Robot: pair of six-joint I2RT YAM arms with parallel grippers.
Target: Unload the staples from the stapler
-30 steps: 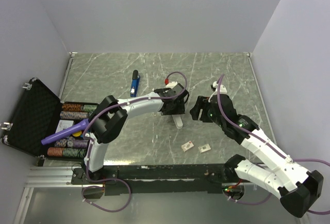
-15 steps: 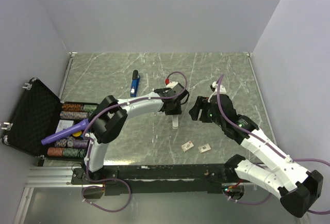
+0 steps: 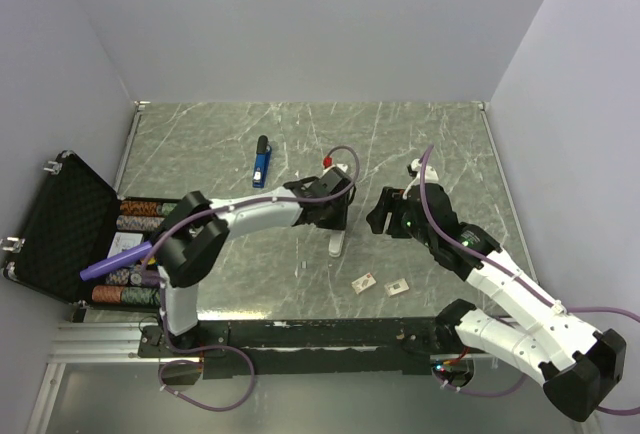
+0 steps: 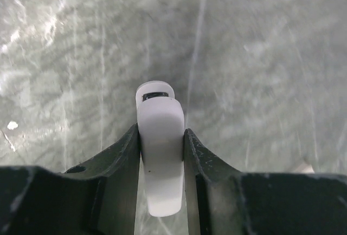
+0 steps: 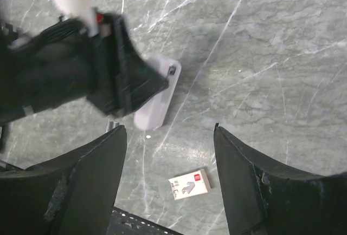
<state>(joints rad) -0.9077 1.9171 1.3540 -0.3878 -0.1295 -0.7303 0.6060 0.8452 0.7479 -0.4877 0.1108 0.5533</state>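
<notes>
The blue stapler (image 3: 261,162) with its black end lies on the table at the back left, apart from both grippers. My left gripper (image 3: 332,220) (image 4: 161,132) is shut on a white rounded oblong bar (image 3: 337,241) (image 4: 160,154), low over the table centre. My right gripper (image 3: 376,216) (image 5: 169,129) is open and empty, just right of the bar (image 5: 157,91). A tiny pale silvery strip (image 5: 110,123), perhaps the staples, lies on the table by the right gripper's left finger; it also shows faintly in the top view (image 3: 303,267).
Two small whitish cards with red marks (image 3: 365,281) (image 3: 397,288) lie near the front; one shows in the right wrist view (image 5: 188,183). An open black case (image 3: 60,224) with poker chips (image 3: 140,216) and a purple tool (image 3: 120,259) stands at the left edge. Grey walls surround the table.
My left arm has folded, its elbow dropping to the left. Its gripper and the white bar have shifted slightly left and nearer. The right arm has barely moved.
</notes>
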